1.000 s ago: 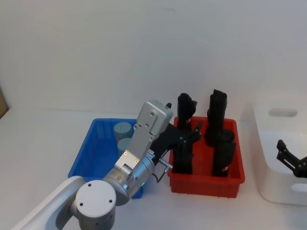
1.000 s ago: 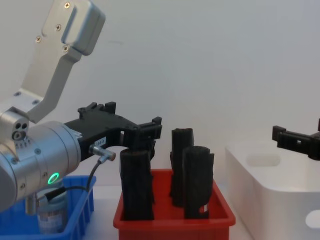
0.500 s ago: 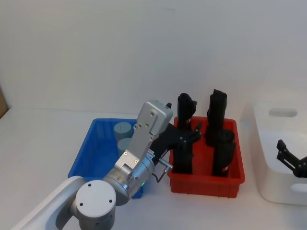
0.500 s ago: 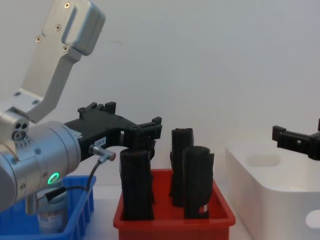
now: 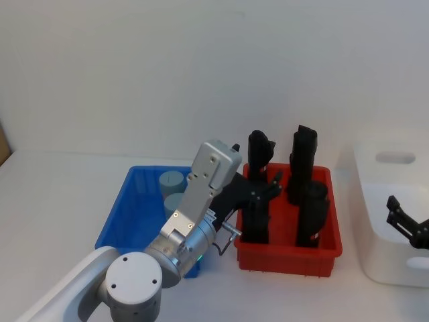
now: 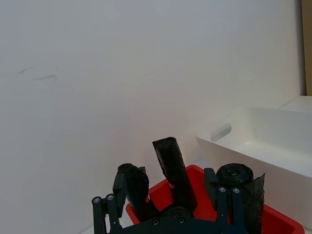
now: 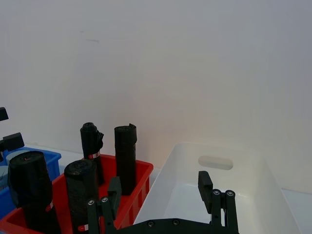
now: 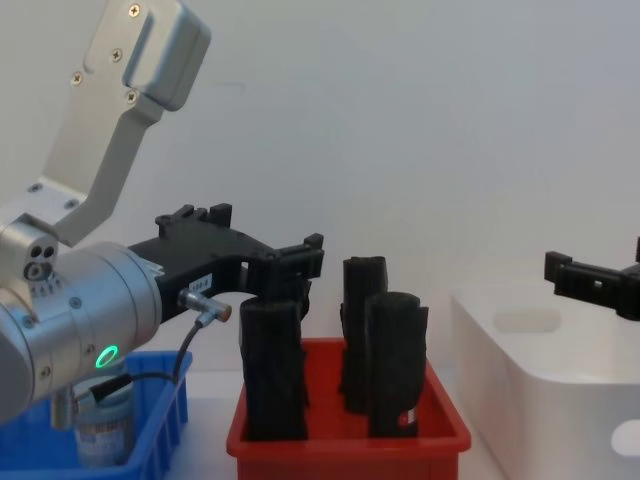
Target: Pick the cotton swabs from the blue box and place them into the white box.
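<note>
Two cotton swab jars point(image 5: 171, 181) with grey-blue lids stand in the blue box point(image 5: 119, 218); in the chest view one jar point(image 8: 103, 420) shows behind the blue box wall point(image 8: 150, 440). My left gripper point(image 5: 268, 186) is open and empty. It hovers over the near-left part of the red bin, to the right of the blue box, its fingers point(image 6: 105, 214) spread wide in the left wrist view. My right gripper point(image 5: 405, 223) hangs open and empty above the white box point(image 5: 367, 228), and the white box point(image 7: 229, 190) lies below its fingers point(image 7: 214, 195).
A red bin point(image 5: 288, 258) with several upright black rolls point(image 5: 312, 215) stands between the blue and white boxes. My left arm's silver links point(image 5: 201, 194) lean over the blue box's right side. A white wall closes the back of the table.
</note>
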